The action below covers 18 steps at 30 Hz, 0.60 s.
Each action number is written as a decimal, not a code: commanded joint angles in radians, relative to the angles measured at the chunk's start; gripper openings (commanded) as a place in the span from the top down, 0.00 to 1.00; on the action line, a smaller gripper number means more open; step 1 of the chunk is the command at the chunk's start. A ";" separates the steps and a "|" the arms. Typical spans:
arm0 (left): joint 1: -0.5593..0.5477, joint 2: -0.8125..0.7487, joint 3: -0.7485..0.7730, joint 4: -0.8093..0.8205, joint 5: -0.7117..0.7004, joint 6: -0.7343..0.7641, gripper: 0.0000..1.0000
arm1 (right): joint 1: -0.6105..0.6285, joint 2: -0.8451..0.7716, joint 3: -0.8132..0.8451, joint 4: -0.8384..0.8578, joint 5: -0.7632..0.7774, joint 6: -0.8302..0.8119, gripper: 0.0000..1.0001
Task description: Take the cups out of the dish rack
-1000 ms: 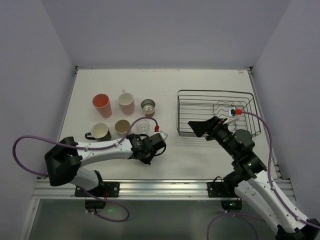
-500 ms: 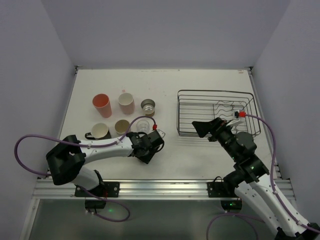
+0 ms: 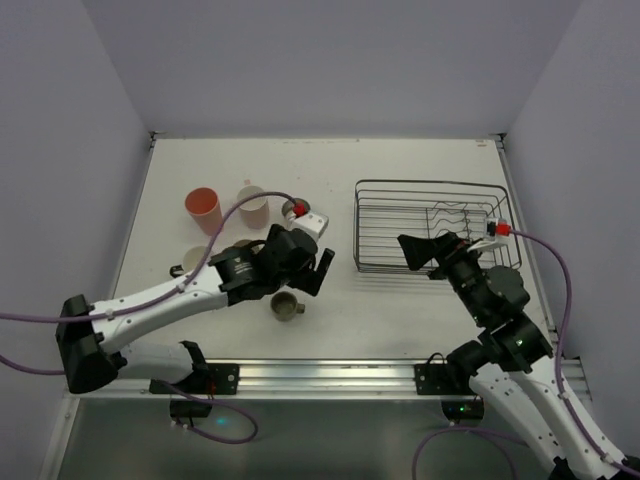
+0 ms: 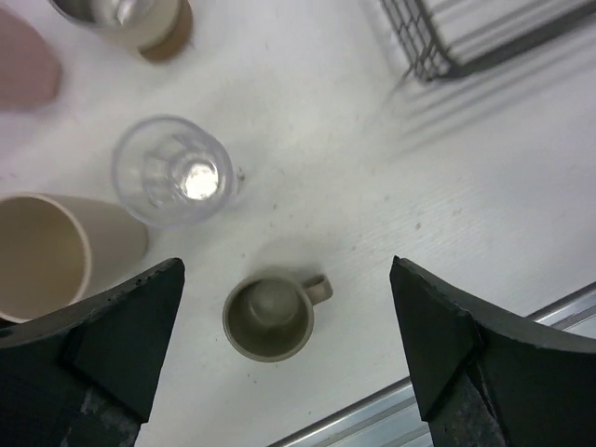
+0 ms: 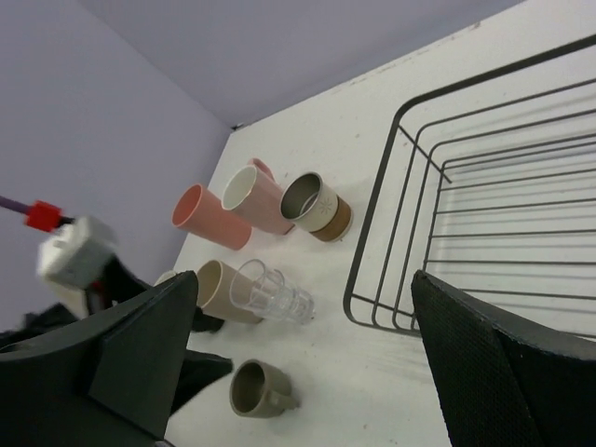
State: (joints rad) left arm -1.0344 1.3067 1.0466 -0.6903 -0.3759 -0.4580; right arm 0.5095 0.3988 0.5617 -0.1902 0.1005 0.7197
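Observation:
The olive-grey mug (image 4: 270, 317) stands upright on the table, handle to the right, free of any grip (image 3: 287, 306). My left gripper (image 4: 284, 349) hovers above it, open, one finger on each side and well apart from it (image 3: 300, 272). Behind the mug stand the clear cup (image 4: 172, 170), beige cup (image 4: 47, 256), metal cup (image 5: 315, 205), pale pink cup (image 5: 261, 197) and salmon cup (image 3: 203, 207). The dish rack (image 3: 432, 225) sits at right; no cup shows inside it. My right gripper (image 3: 430, 252) hangs open over the rack's near edge (image 5: 321, 368), holding nothing.
The rack's wire corner (image 4: 438, 56) lies just right of the cups. The metal rail (image 4: 521, 326) along the table's front edge runs close below the mug. Purple walls close in the table on three sides.
My left gripper opened and rose, leaving the olive-grey mug standing on the table in front of the other cups. My right gripper drifted slightly to the right, still open.

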 commanded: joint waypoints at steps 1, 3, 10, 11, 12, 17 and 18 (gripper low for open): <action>0.004 -0.162 0.078 0.090 -0.162 0.047 0.04 | 0.000 -0.032 0.082 -0.057 0.108 -0.068 0.01; 0.004 -0.226 0.085 0.136 -0.196 0.071 0.03 | 0.001 -0.070 0.099 -0.086 0.145 -0.088 0.04; 0.004 -0.576 0.015 0.305 -0.293 0.202 0.00 | 0.000 -0.250 0.159 -0.179 0.353 -0.160 0.65; 0.004 -0.599 0.000 0.314 -0.297 0.209 0.00 | 0.000 -0.267 0.164 -0.184 0.369 -0.166 0.73; 0.004 -0.621 -0.003 0.319 -0.305 0.214 0.00 | 0.001 -0.294 0.173 -0.189 0.386 -0.172 0.78; 0.004 -0.685 0.023 0.281 -0.345 0.219 0.00 | 0.001 -0.319 0.242 -0.222 0.449 -0.216 0.66; 0.004 -0.692 0.026 0.273 -0.342 0.223 0.00 | 0.001 -0.319 0.251 -0.227 0.458 -0.226 0.60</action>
State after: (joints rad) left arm -1.0332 0.6167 1.0687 -0.4335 -0.6693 -0.2668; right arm 0.5098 0.0776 0.7715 -0.3904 0.4759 0.5446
